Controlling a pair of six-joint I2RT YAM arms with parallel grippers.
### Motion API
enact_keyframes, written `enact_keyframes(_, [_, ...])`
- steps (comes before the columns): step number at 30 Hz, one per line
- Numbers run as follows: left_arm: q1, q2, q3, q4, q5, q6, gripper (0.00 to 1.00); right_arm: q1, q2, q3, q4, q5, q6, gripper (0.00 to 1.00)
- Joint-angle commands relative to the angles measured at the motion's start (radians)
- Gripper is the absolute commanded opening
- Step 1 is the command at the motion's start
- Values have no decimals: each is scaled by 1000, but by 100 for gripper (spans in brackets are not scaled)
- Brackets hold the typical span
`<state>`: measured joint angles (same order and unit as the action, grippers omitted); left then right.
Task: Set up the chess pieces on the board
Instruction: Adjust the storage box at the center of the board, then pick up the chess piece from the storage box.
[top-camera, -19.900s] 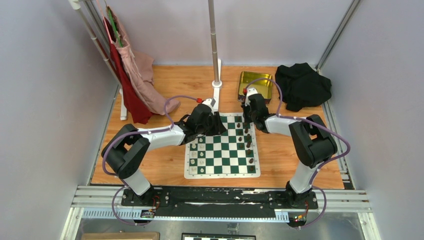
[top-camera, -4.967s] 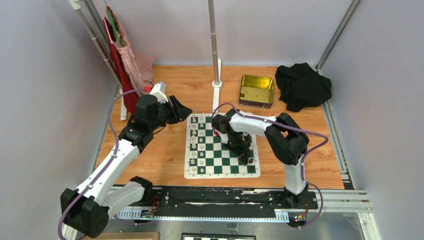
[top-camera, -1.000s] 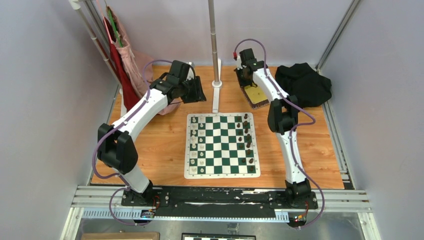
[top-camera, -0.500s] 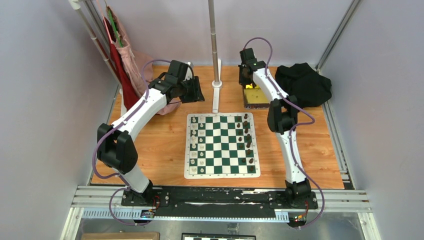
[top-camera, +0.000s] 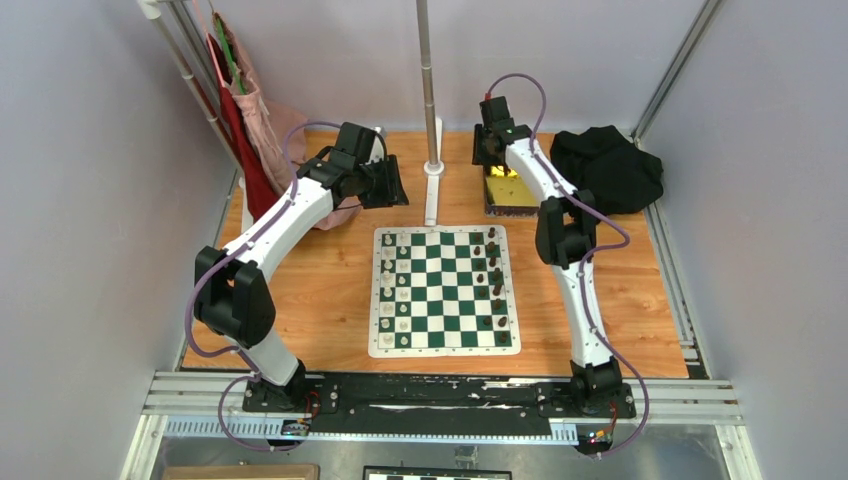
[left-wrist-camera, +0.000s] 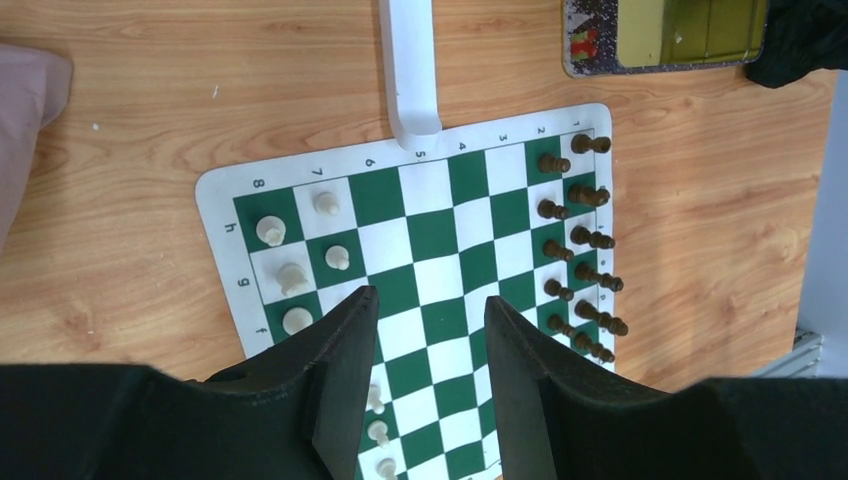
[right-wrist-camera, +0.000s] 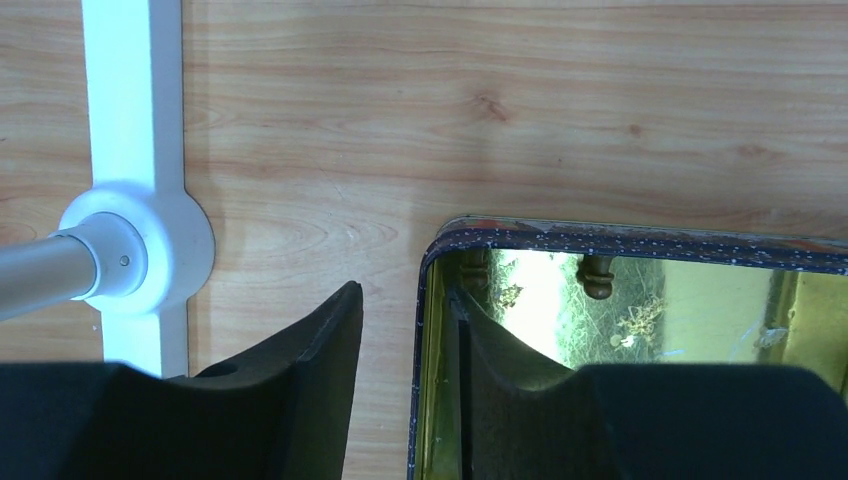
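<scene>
1. Wood-grain tabletop (right-wrist-camera: 600, 100) shows in the gap between the fingers of the right gripper (right-wrist-camera: 405, 292). They stand apart and clamp nothing, one outside and one inside the gold tin (right-wrist-camera: 620, 243), straddling its 9 o'clock wall.
2. Two small brown turned shapes (right-wrist-camera: 597, 275) sit just inside the tin's far rim; I cannot tell whether they are pieces or reflections.
3. Beyond the 11 o'clock corner of the board (left-wrist-camera: 440, 235) hangs the left gripper (left-wrist-camera: 430, 300), fingers parted and empty.
4. Board markings read 8 to 1 along the far border and h, g, f down the side.
5. Dark brown chess pieces (left-wrist-camera: 590, 195) stand upright in two rows along the board's 3 o'clock edge. The cream pieces (left-wrist-camera: 270, 232) line the 9 o'clock edge, with open squares between.
6. A white pole foot (left-wrist-camera: 410, 90) touches the board's 12 o'clock border. Bare wood flanks the board at 3 and 9 o'clock.
7. The tin lies at 1 o'clock, a black cloth (top-camera: 605, 170) at 2 o'clock and hanging garments (top-camera: 255, 140) at 10 o'clock.
</scene>
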<state>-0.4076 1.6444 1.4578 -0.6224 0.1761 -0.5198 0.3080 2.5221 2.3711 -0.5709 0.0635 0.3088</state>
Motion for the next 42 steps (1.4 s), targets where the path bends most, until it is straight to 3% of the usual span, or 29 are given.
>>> enact_keyframes(1, [6,-13,4,24,27,0,49,-9,-97,-20,52,5,-68,41])
enact_keyframes(10, [6,-6,5,33,34,-6,49,-40,-224,-160,104,72,-102,39])
enact_keyframes(20, [6,9,2,49,37,-9,49,-86,-230,-284,98,98,-136,31])
enact_keyframes(42, [13,54,-1,79,56,-13,49,-91,-75,-163,57,67,-173,31])
